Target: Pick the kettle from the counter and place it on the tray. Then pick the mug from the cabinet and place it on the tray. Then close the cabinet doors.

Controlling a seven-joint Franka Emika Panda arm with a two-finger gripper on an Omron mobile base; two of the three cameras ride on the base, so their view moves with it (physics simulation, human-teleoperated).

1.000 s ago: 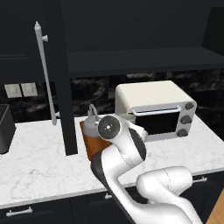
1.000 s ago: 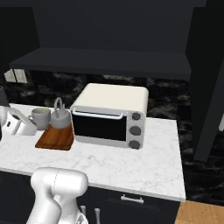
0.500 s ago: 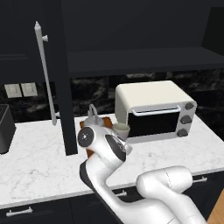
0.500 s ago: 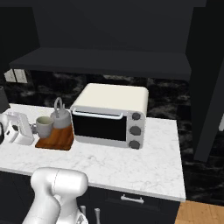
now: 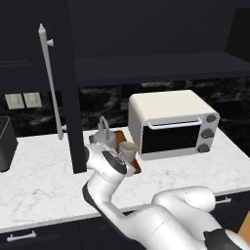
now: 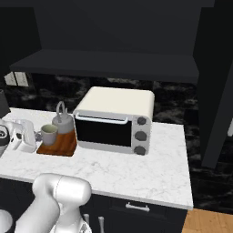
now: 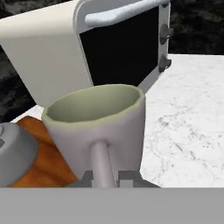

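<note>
The pale mug [image 7: 98, 127] is held upright just above the reddish-brown tray [image 7: 48, 164], and my gripper [image 7: 106, 178] is shut on its loop handle. Beside it on the tray sits the grey kettle [image 7: 15, 153]. From the right base view, the mug [image 6: 48, 134] is over the front of the tray [image 6: 61, 145], the kettle [image 6: 63, 120] is behind it and my gripper [image 6: 36, 135] reaches in from the left. The left base view has the mug [image 5: 128, 149], the kettle [image 5: 103, 135] and the open left cabinet door [image 5: 63, 88].
A cream toaster oven [image 6: 113, 120] stands right of the tray, close to the mug. The right cabinet door [image 6: 218, 82] hangs open at the far right. The dark cabinet shelf [image 6: 113, 61] spans above. A dark box [image 5: 5, 144] sits at the counter's [image 5: 39, 180] left end.
My hand has swung left and down with the mug. The mug has sunk beside the kettle to just above the tray.
</note>
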